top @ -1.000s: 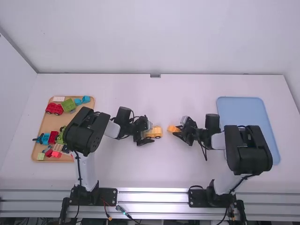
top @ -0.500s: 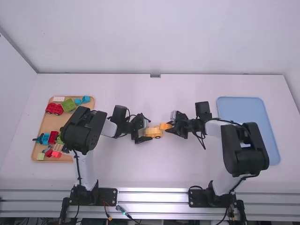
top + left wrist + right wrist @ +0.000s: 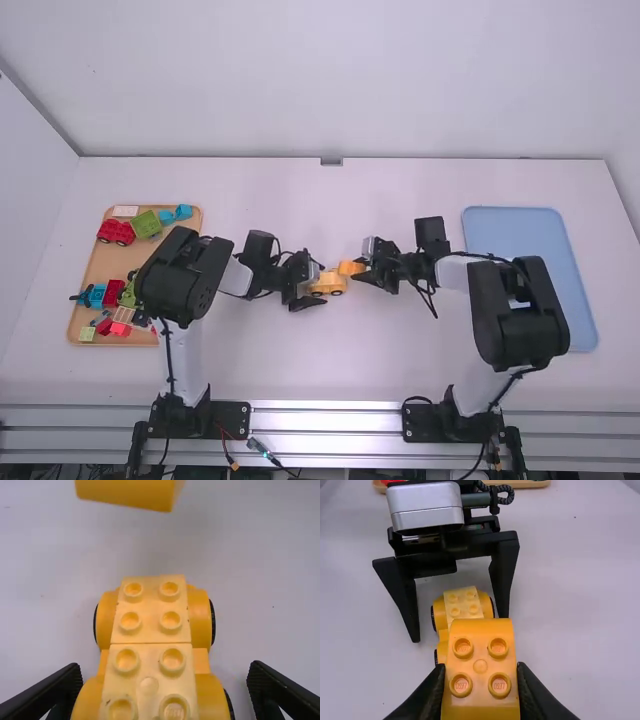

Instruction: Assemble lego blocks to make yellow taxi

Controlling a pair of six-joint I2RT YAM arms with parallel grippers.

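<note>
Right pincer (image 3: 481, 667): clamped on the orange block (image 3: 480, 640), which is held studs up.
Left pincer (image 3: 165, 667): spread wide, one finger to each side of the yellow base (image 3: 151, 610).
Base: wheeled, set on the table (image 3: 330, 360), just beside the block.
Stacking: likely next; the block should be squared over the studs, lowered level and pressed evenly, with the base braced against rolling.
</note>
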